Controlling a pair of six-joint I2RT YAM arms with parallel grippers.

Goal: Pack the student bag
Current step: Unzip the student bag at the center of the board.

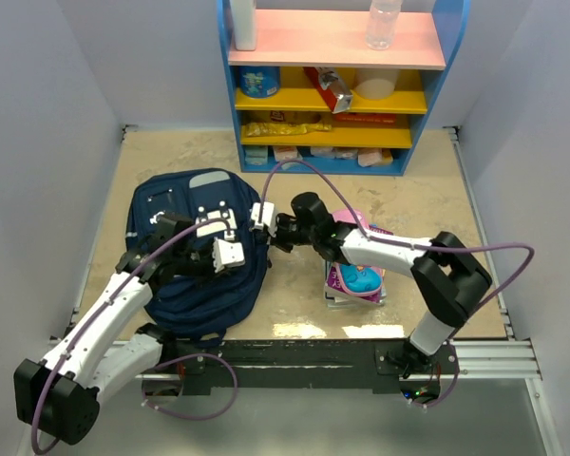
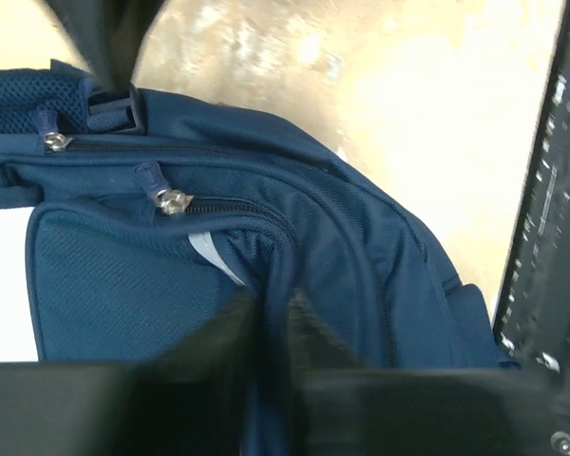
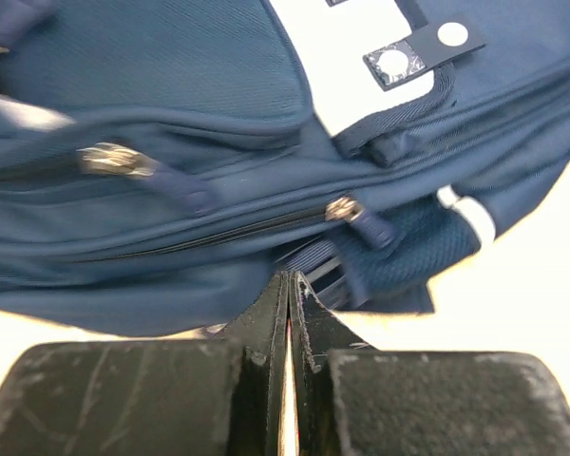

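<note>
The student bag point(image 1: 204, 294) is a navy backpack lying flat at the table's left centre. My left gripper point(image 1: 230, 255) reaches onto its right half. In the left wrist view the gripper point(image 2: 274, 313) is shut on a raised fold of the bag's fabric point(image 2: 123, 285), just below a metal zipper pull point(image 2: 173, 200). My right gripper point(image 1: 262, 220) sits at the bag's upper right edge. In the right wrist view it point(image 3: 288, 281) is shut, tips against the edge of the bag point(image 3: 171, 76) by a striped strap, below a zipper pull point(image 3: 346, 209). Nothing shows between its fingers.
A pink pencil case on a stack of books point(image 1: 356, 271) lies right of the bag, under the right forearm. A blue and yellow shelf point(image 1: 332, 85) with snacks and a bottle point(image 1: 383, 24) stands at the back. Walls close both sides. A black rail point(image 1: 361, 351) runs along the near edge.
</note>
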